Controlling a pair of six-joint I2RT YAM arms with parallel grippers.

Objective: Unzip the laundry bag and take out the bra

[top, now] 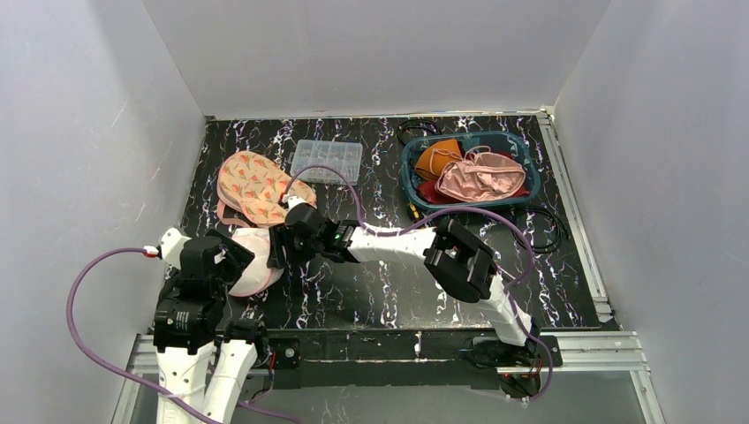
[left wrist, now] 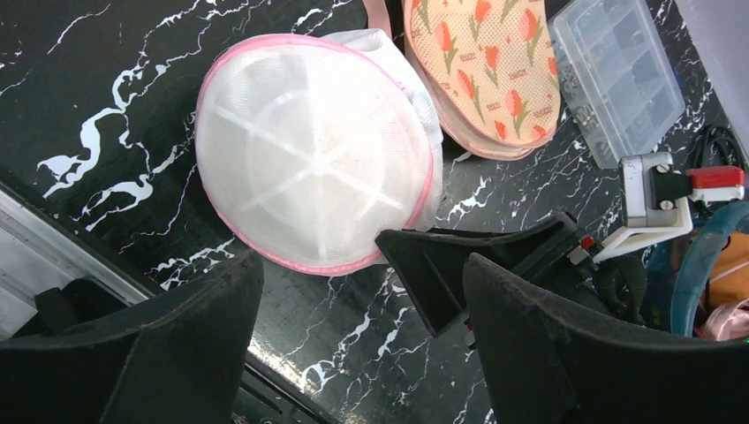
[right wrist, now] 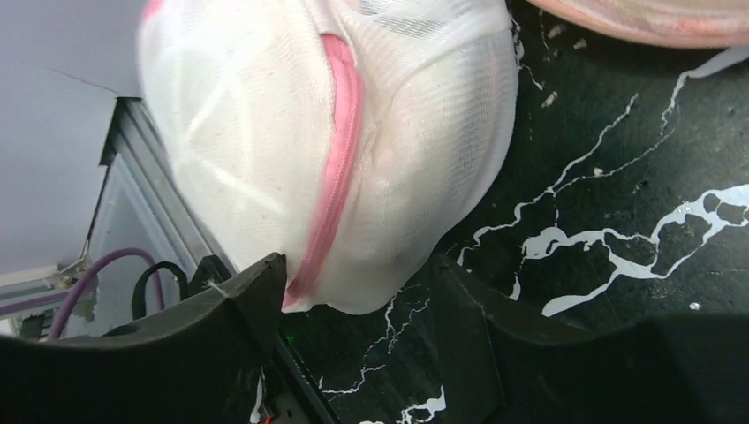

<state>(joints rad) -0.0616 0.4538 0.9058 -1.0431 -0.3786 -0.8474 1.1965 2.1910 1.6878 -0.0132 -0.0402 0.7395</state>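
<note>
Black tabletop (top: 397,291) carries the floral bra (top: 256,185) just beside the mesh laundry bag (left wrist: 313,150), apparently already out; left gripper (left wrist: 360,265) stands released, empty, and right gripper (right wrist: 358,265) is closing on the laundry bag.

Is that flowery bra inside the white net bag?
Out. The peach tulip-print bra lies uncovered beside the white pink-trimmed mesh bag.

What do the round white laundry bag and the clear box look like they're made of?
The laundry bag looks like fine white mesh fabric, matte, its weave showing close up, with pink trim, probably a zipper. The clear box looks like hard translucent plastic, glossy, its compartments showing through.
</note>
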